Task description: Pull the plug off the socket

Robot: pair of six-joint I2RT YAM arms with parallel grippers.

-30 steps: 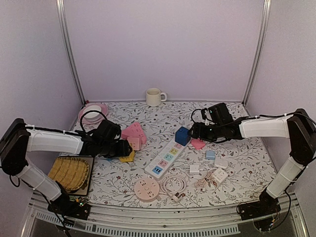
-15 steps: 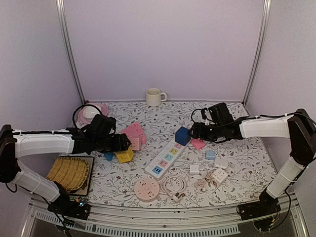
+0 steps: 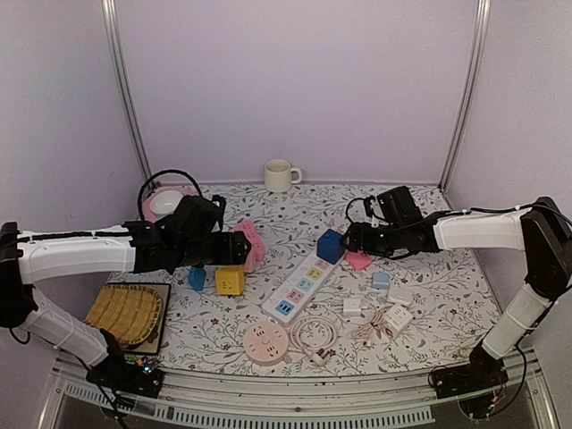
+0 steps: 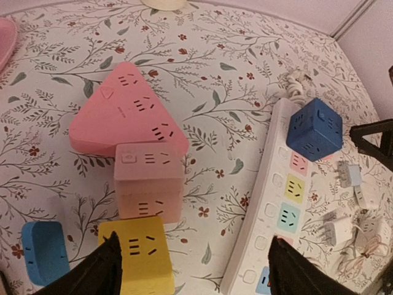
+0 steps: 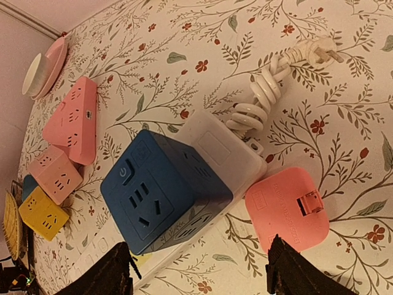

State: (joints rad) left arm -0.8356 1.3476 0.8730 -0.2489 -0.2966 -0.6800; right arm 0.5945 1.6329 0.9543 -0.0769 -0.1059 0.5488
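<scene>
A dark blue cube plug [image 3: 330, 245] sits plugged into the far end of a long white power strip socket [image 3: 302, 286] with coloured outlets. My right gripper [image 3: 350, 239] hovers just right of the cube. In the right wrist view the gripper [image 5: 198, 244] is open, and the cube [image 5: 159, 196] on the strip [image 5: 224, 147] lies just ahead of its spread fingertips, untouched. My left gripper [image 3: 234, 253] hangs above the table left of the strip. The left wrist view shows that gripper [image 4: 195, 243] open and holding nothing, between a yellow cube [image 4: 136, 252] and the strip [image 4: 270, 203].
A pink cube [image 4: 149, 187], a pink triangular socket [image 4: 126, 114] and a small blue adapter [image 4: 44, 252] lie left of the strip. A pink flat adapter [image 5: 287, 209] lies right of the plug. Near the front are a round pink socket [image 3: 265, 342], a coiled cable [image 3: 315, 332] and white adapters [image 3: 389, 313]. A mug [image 3: 280, 175] stands at the back.
My left gripper opened wider, lifted off the yellow cube and moved right and farther back. The right gripper stayed by the blue cube, its jaws slightly wider.
</scene>
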